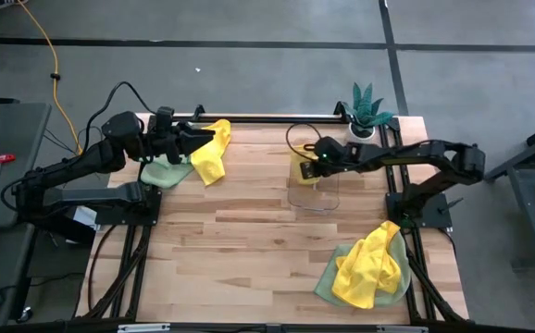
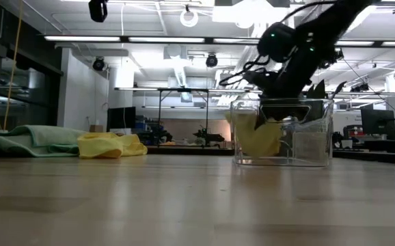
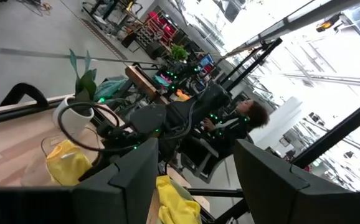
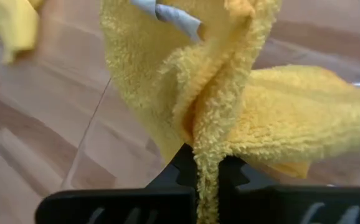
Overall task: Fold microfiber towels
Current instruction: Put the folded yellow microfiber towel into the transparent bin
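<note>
R gripper (image 4: 208, 165) pinches yellow towel (image 4: 230, 93); label (image 4: 167, 15) unreadable.

Left arm folded high at the table's (image 1: 249, 222) 10 o'clock, left pincer (image 1: 203, 139) pointing toward 3 o'clock, fingers (image 3: 130, 180) spread apart. Right arm reaching from 3 o'clock toward 12 o'clock, right pincer (image 1: 312, 165) tipped downward, clamped tight on a yellow towel (image 4: 230, 112).

Two arms of dark, near-black links are seen, the left arm (image 1: 82, 166) and the right arm (image 1: 416, 157). Black cables are looped in arcs above each wrist. Small green lights are lit on the right arm's wrist housing. Flat, matt black fingers (image 3: 124, 186) are carried.
</note>
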